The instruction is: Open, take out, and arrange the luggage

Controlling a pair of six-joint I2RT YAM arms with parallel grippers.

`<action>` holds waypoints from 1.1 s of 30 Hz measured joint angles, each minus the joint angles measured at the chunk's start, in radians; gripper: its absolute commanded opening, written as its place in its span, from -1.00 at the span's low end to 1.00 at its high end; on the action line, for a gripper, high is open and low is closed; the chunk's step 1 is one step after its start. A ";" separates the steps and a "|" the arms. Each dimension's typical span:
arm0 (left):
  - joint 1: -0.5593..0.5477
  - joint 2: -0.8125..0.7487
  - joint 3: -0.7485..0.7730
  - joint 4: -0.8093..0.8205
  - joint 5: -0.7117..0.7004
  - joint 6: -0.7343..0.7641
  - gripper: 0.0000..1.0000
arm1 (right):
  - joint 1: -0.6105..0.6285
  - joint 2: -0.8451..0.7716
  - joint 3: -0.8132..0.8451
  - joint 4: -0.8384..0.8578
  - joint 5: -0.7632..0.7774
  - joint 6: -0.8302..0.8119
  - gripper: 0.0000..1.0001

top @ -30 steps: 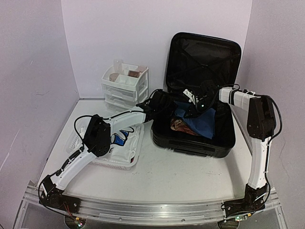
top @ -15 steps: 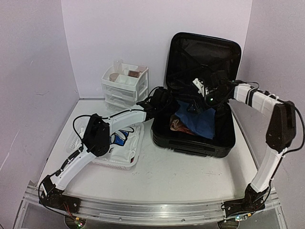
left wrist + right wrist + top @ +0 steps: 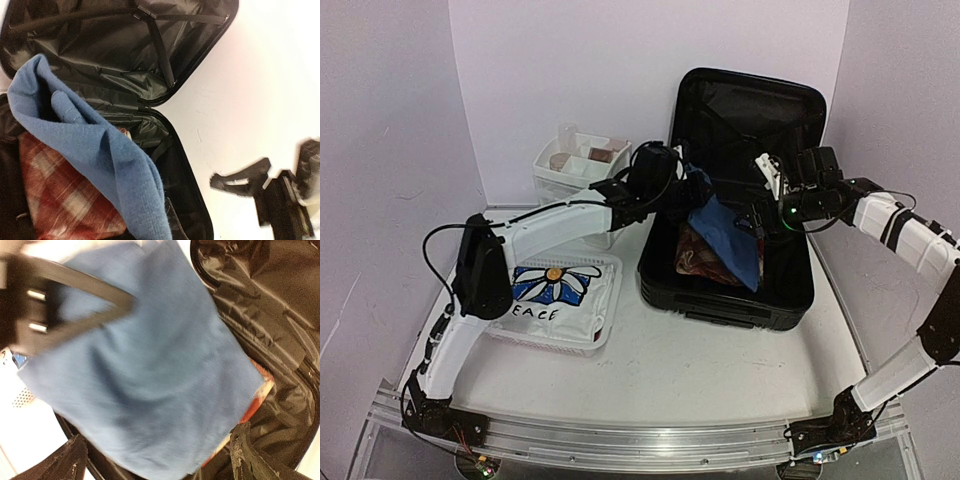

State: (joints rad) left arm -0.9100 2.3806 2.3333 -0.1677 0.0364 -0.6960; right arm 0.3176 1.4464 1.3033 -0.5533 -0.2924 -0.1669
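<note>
Pinched shut at the left claw (image 3: 680, 190), on the top corner of a soft blue cloth (image 3: 725, 235). Hard to make out the fingertips against the dark lid behind, so no saying how deep the bite goes. Hanging from that grip as one long fold, down and to the right, lower end inside the open shell.

Spread wide at the right claw (image 3: 760, 198), with nothing held. Hovering just beside the right edge of the blue cloth, above the right half of the case. From the right wrist, two dark fingertips (image 3: 247, 455) well apart at the bottom of the view, blue cloth filling the space beyond. Touching it or not: cannot tell.

Under the blue cloth, lying in the lower shell: a red-and-cream plaid fabric (image 3: 695, 262).

Around both: the large black ribbed hard-shell luggage (image 3: 740, 300), open at the back right of the pale counter (image 3: 720, 370). Base flat, lid standing up at the back wall, black lining and straps showing.

Just left of the base: a white plastic mesh basket (image 3: 610, 315), holding a white cloth printed with a white-petalled daisy on a blue patch and dark letters (image 3: 552, 285). Behind the basket, at the back wall: a small white plastic drawer unit (image 3: 560, 170), partly hidden by the left arm.
</note>
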 measured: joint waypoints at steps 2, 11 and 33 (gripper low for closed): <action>-0.005 -0.095 -0.108 0.005 -0.011 0.014 -1.00 | 0.000 -0.017 -0.007 -0.013 0.006 0.006 0.97; 0.016 -0.583 -0.677 0.013 -0.086 0.016 -1.00 | 0.010 -0.057 0.001 -0.011 0.004 0.014 0.96; 0.515 -1.282 -1.591 0.023 0.268 -0.046 -1.00 | 0.182 0.089 0.108 -0.014 0.043 -0.021 0.97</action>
State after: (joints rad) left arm -0.3950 1.0988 0.7425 -0.1444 0.3042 -0.7418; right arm 0.4999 1.5356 1.4113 -0.5674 -0.2493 -0.1875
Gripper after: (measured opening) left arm 0.047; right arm 0.983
